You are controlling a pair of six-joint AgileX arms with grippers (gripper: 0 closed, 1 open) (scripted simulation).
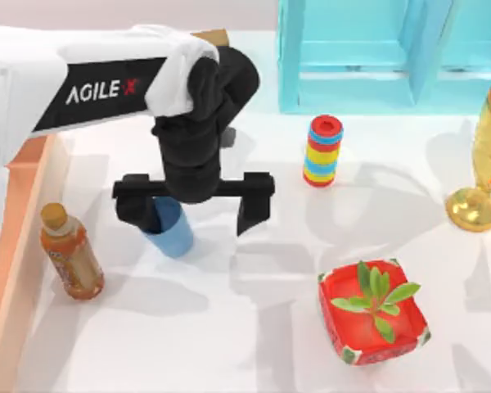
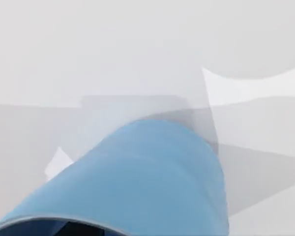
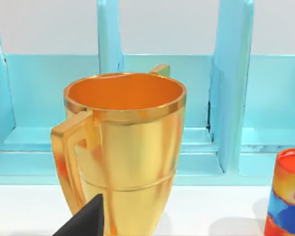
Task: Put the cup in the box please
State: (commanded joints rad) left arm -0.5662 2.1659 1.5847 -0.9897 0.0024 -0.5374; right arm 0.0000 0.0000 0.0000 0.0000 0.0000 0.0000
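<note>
— Where is the cup [image 1: 168, 228] right now?

— On the table [image 1: 254, 327], left of the middle, standing upright. The left gripper [image 1: 195, 203] hangs right over it, jaws wide apart, one finger [image 1: 136, 206] at the cup's left side and the other well out to its right. Nothing is gripped yet.

— How do you think it handles?

— It looks like light, stiff plastic, smooth and slightly tapered, so probably slippery. I'd pinch it across the wall below the rim and squeeze gently.

— And room to move?

— The box [image 1: 20, 246] runs along the table's left edge, with a raised wall to clear. A bottle [image 1: 69, 251] stands just beside that wall, close to the cup, so lift first. The planter [image 1: 372, 321] and the striped stack [image 1: 322, 151] sit well apart. The right arm is parked facing the goblet [image 3: 124, 152].
</note>
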